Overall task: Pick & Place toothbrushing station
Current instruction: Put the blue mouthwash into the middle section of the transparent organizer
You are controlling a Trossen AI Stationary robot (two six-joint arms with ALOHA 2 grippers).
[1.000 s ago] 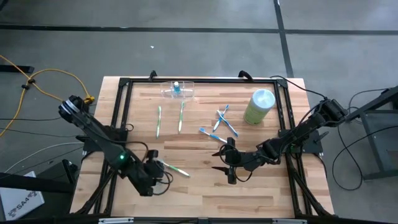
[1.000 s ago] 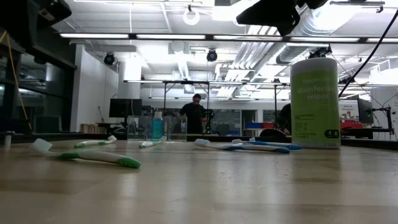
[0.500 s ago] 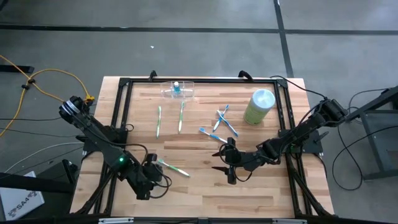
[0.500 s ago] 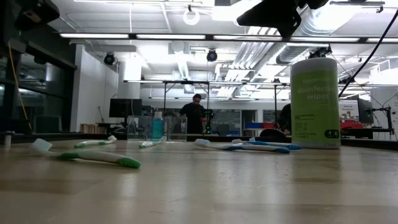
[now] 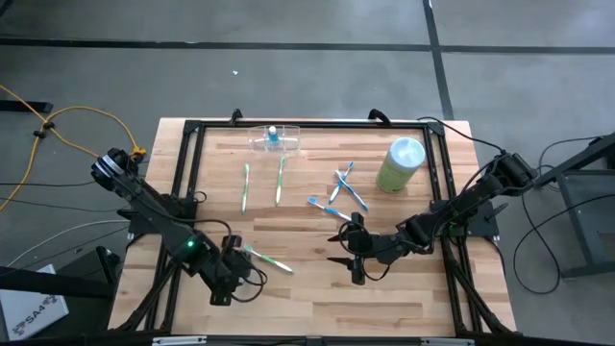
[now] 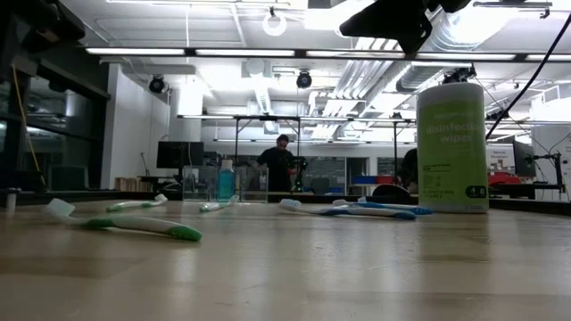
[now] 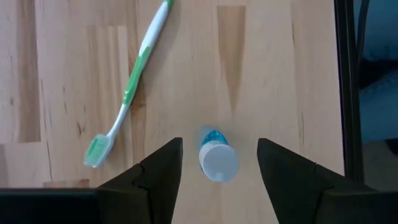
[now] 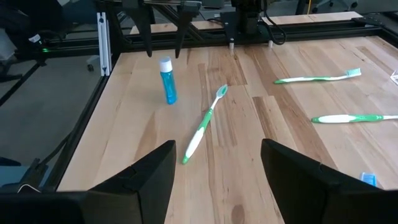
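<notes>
I see the left gripper (image 7: 219,163) spread open right above a small blue tube (image 7: 217,157) with a white cap, which stands upright on the table (image 5: 404,298) between the fingers with nothing touching it. One green toothbrush (image 7: 129,90) lies flat just beside that tube, on the side toward the table's middle. The right gripper (image 5: 347,260) is also open and holds nothing; it hovers high over bare wood, well apart from the tube across the near middle of the table. Count from above: three green toothbrushes, the one by the tube plus two lying roughly parallel (image 5: 246,186) (image 5: 280,180) farther in; blue toothbrushes (image 5: 343,192) sit in a crossed cluster, looks like three, but the overlap makes me unsure. One light green canister (image 5: 400,164) with a pale lid stands upright beyond that cluster. The toothbrushing station (image 5: 274,139), one clear holder with something blue standing in it, sits at the table's far edge, far from the tube and beyond the two parallel green brushes. In the low view one person (image 6: 281,162) stands in the room behind the table.
</notes>
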